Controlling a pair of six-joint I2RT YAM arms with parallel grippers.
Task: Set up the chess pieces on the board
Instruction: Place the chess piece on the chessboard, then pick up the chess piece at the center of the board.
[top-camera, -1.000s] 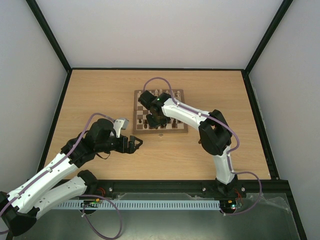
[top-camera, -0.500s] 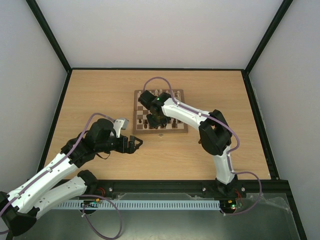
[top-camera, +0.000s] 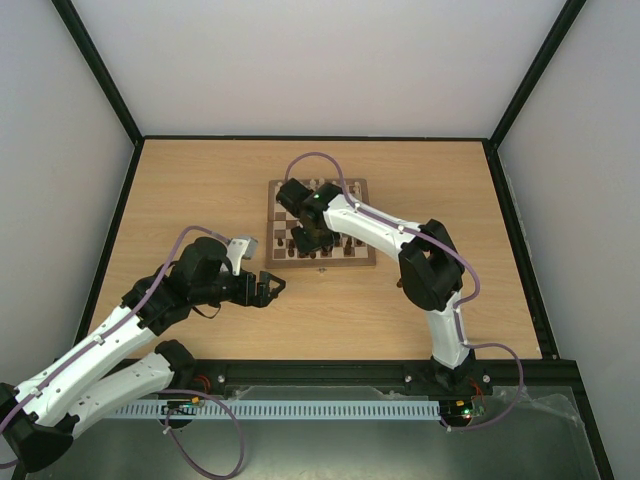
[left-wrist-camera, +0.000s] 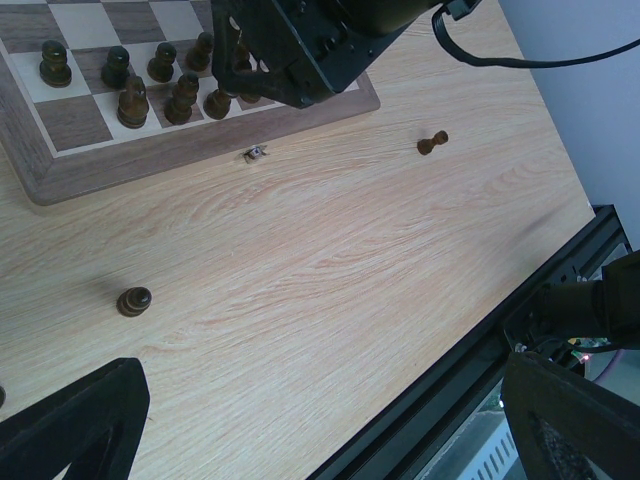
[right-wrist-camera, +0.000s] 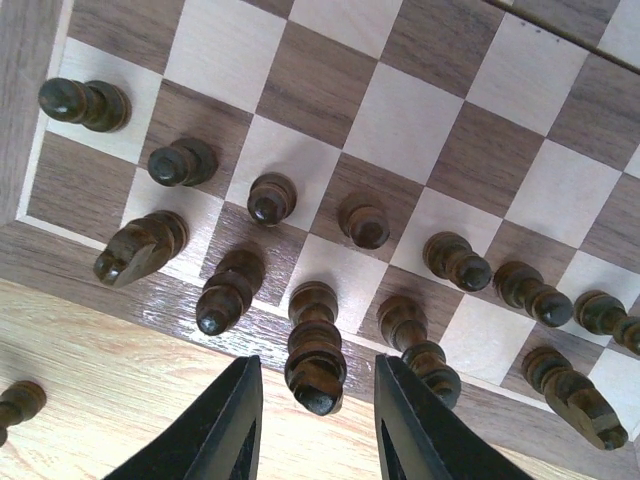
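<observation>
Lower left of the overhead view, the left gripper hangs wide open and empty over the table; farther up, the right gripper, slightly parted and gripping nothing, straddles a tall dark piece on the edge row of the board, where a crooked lift could topple it onto its neighbours.

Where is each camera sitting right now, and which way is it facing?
Top external: above and behind the bases, looking down on the table; both arms show, left tool off the board, right tool over its near edge.
Left wrist: low over the table, facing the board's near edge; its own fingers frame the bottom.
Right wrist: close above the dark pieces, looking down; its fingers flank one tall piece.
Shared: both wrist views show the near-edge dark pieces.
</observation>
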